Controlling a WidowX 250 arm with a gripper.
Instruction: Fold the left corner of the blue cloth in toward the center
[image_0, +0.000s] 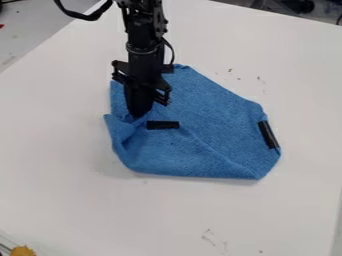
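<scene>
One black arm (144, 42), in from top edge. Hangs steeply, with gripper (138, 115) pointing down onto left part of blue cloth (207, 125), by a raised fold. Cannot tell whether grasping or released. Cloth rumpled on white table (73, 200); short black strip (163, 125) near gripper.

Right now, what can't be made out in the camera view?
In the camera view:
Cloth beneath the gripper: gripper covers it.
Cloth underside: hidden by its own top.
Yellow thing: cut off by bottom edge.
Specks on table: too small to identify.
Arm, upper part: cut off by top edge.
</scene>
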